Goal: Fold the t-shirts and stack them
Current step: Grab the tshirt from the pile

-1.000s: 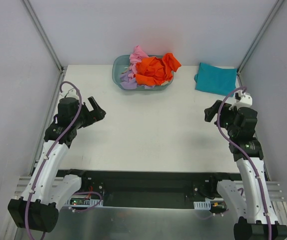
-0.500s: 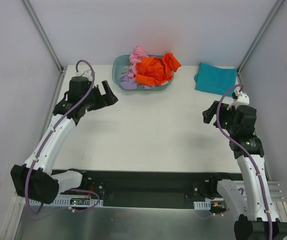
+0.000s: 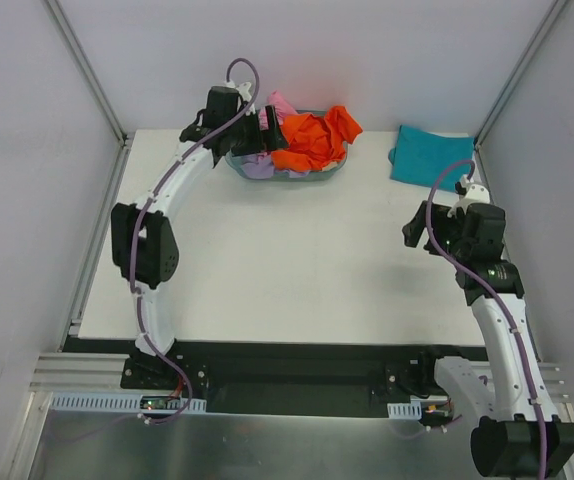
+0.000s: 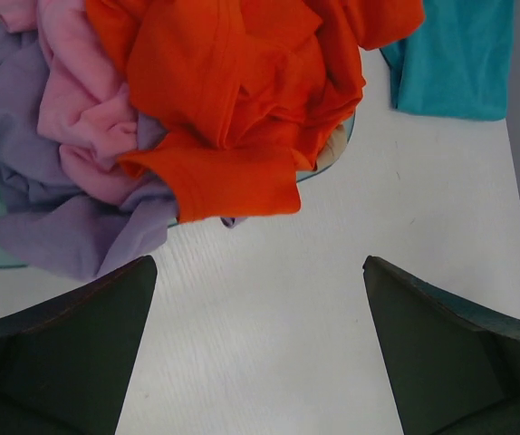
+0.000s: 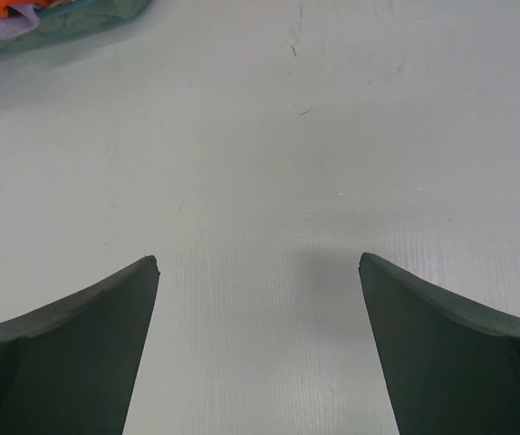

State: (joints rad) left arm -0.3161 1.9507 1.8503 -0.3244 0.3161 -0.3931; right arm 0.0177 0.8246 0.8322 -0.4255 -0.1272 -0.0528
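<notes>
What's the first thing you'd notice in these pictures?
The bright orange t-shirt stands out, heaped with a pink t-shirt and a lavender t-shirt in a tub at the far edge of the table. The left gripper is open right at that tub. A teal t-shirt lies in the far right corner.

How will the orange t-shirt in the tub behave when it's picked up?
Probably floppy: the orange t-shirt lies crumpled in soft folds, so it should drape and hang. Its hem spills over the tub rim, so it may drag there. It rests on the pink t-shirt and lavender t-shirt, which might lift with it.
</notes>
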